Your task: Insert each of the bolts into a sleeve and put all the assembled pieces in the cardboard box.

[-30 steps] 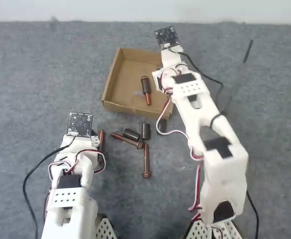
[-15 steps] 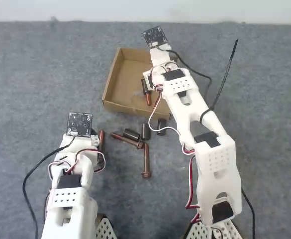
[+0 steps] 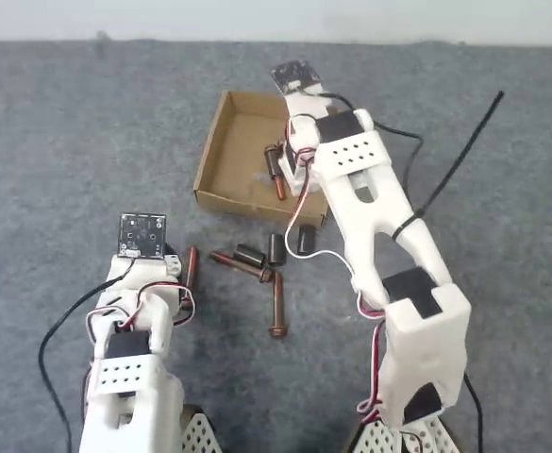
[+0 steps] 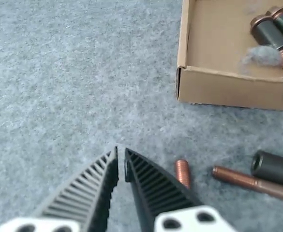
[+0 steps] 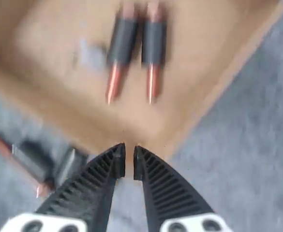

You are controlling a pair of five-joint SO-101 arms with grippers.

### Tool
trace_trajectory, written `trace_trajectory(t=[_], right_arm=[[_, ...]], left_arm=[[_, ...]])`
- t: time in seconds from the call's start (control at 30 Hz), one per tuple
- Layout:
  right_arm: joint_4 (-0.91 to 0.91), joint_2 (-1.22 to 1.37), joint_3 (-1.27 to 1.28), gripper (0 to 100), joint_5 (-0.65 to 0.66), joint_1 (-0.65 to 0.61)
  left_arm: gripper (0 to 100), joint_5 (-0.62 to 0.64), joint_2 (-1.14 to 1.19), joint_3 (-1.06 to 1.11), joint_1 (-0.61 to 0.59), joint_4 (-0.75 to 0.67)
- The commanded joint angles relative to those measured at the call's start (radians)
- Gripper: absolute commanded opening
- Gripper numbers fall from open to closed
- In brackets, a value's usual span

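**Right arm swinging across the box, three bolts still waiting**

Over the past second the right arm has been sweeping sideways above the cardboard box, and the left wrist has been staying almost still.

Nearest, the left gripper is hanging low over the grey carpet. Its jaws are drawn almost together and holding nothing. A bare bolt is lying just beside its tip.

A little farther out, the loose parts are lying in a cluster. A second bolt is lying slantwise, touching one sleeve. A third bolt is pointing toward the arms. Two more sleeves are lying close to the box's near wall.

Beyond them, the right gripper is hovering above that wall. Its fingers are likewise nearly closed and gripping nothing. Two assembled pieces are lying side by side inside the box.

By the look of it, a delivery is ending and the next pairing is coming up. That will probably call for opening one gripper over a bolt and the other over a sleeve, then lining them up end to end.

The carpet to the left of the left arm is offering open room. The sleeves, however, are crowding the box wall, so a descent there risks catching the cardboard edge.
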Motion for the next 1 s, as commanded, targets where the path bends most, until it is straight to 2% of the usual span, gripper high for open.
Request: trace_trajectory(t=[0.0, 0.23, 0.37, 0.53, 0.8, 0.97], right_arm=[[0.125, -0.085, -0.054, 0.7, 0.012, -0.005], [0.308, -0.099, -0.023, 0.7, 0.003, -0.012], [0.321, -0.186, 0.058, 0.7, -0.006, -0.019], [0.229, -0.351, 0.325, 0.7, -0.005, -0.019], [-0.076, -0.627, 0.845, 0.8, -0.003, -0.018], [-0.145, -0.711, 0.937, 0.9, -0.002, -0.018]], left_arm=[[2, -0.008, -0.023, -0.033, -0.009, -0.032], [2, -0.008, -0.023, -0.033, -0.011, -0.032], [2, -0.008, -0.023, -0.033, -0.011, -0.032], [2, -0.008, -0.023, -0.031, -0.011, -0.032], [2, -0.009, -0.023, -0.027, -0.012, -0.032], [2, -0.009, -0.023, -0.025, -0.012, -0.032]])
